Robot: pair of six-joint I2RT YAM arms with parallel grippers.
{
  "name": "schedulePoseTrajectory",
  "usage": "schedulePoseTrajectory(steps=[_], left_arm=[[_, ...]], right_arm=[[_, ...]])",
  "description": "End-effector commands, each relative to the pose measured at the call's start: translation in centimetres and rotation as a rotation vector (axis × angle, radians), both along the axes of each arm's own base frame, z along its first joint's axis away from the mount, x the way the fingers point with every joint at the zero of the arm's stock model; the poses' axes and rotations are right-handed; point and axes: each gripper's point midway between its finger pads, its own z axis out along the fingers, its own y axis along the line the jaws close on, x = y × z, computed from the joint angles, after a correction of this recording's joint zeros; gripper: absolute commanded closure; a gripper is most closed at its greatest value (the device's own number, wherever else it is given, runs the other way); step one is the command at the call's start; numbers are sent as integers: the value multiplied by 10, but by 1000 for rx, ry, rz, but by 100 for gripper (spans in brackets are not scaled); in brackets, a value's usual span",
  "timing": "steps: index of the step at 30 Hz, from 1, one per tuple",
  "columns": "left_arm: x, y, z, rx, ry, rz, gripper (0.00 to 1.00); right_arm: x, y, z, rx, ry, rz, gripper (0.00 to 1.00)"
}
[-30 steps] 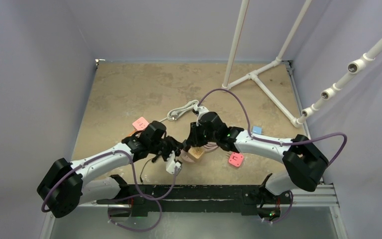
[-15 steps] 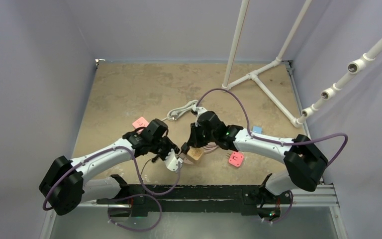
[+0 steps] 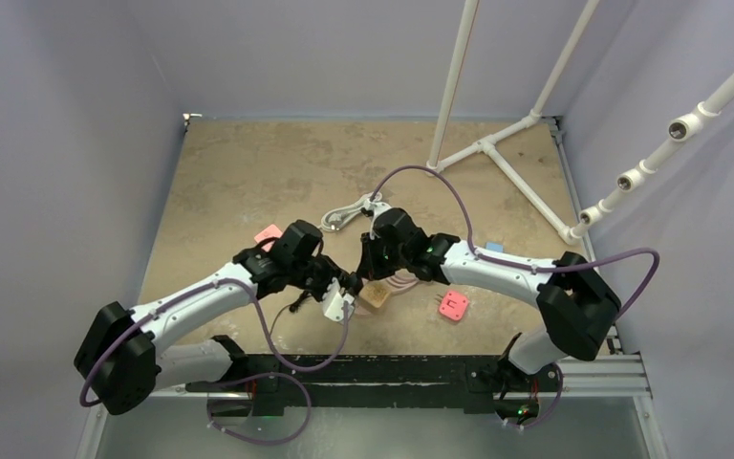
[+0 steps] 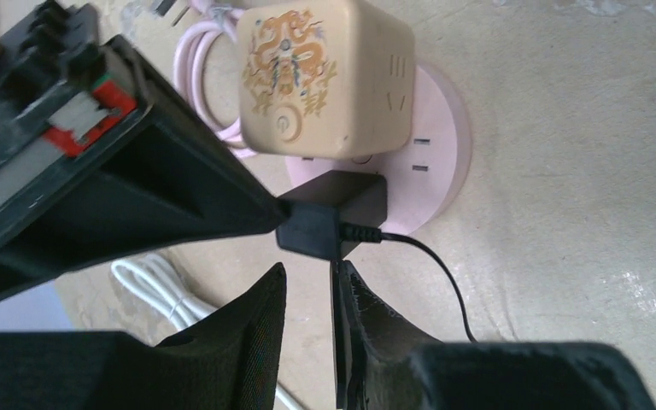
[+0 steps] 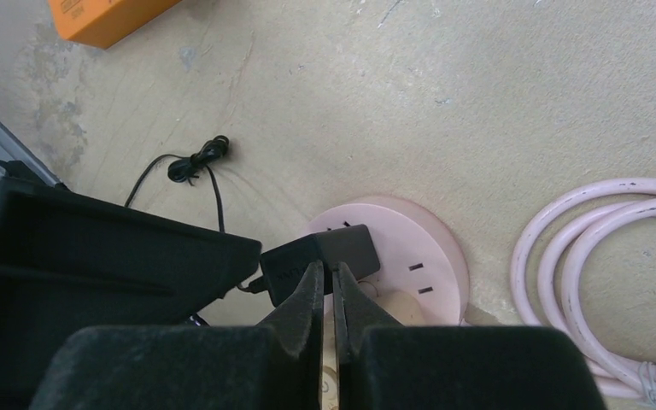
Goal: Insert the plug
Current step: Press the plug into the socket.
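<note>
Plug (image 4: 333, 215) just ahead of left fingers (image 4: 252, 337)

On my sandy desk (image 3: 248, 172) a pink square tag (image 3: 269, 234) lies left, a red one (image 3: 453, 305) right, a small blue block (image 3: 493, 248) beyond it, and a coiled white cable (image 3: 347, 211) mid-desk. A white pipe frame (image 3: 497, 158) stands at the far right.

A lab robot cell — plain lilac walls (image 3: 57, 143) box in a tan surface (image 3: 248, 172), white pipe frame (image 3: 454, 76) at one o'clock, mounting rail (image 3: 392, 368) at six.
</note>
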Motion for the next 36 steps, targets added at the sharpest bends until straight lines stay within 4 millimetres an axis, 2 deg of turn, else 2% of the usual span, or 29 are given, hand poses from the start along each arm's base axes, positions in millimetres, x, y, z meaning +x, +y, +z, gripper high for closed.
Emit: schedulePoseTrajectory(steps=[1, 7, 11, 23, 31, 36], left_arm=[[-5, -11, -1, 1, 12, -118, 76], [-6, -17, -8, -6, 9, -167, 77], [-2, -21, -8, -7, -5, -177, 77], [-10, -22, -24, 35, -21, -267, 80], [-21, -5, -46, 104, 18, -267, 81], [-21, -3, -50, 104, 14, -254, 81]], right_arm=[[-33, -51, -60, -282, 131, 6, 97], [-38, -61, -63, -315, 146, -3, 99], [-40, -61, -67, -321, 159, 9, 99], [-52, -66, -81, -338, 199, 35, 100], [-57, -69, -89, -358, 215, 43, 100], [-60, -70, -93, -378, 226, 46, 100]])
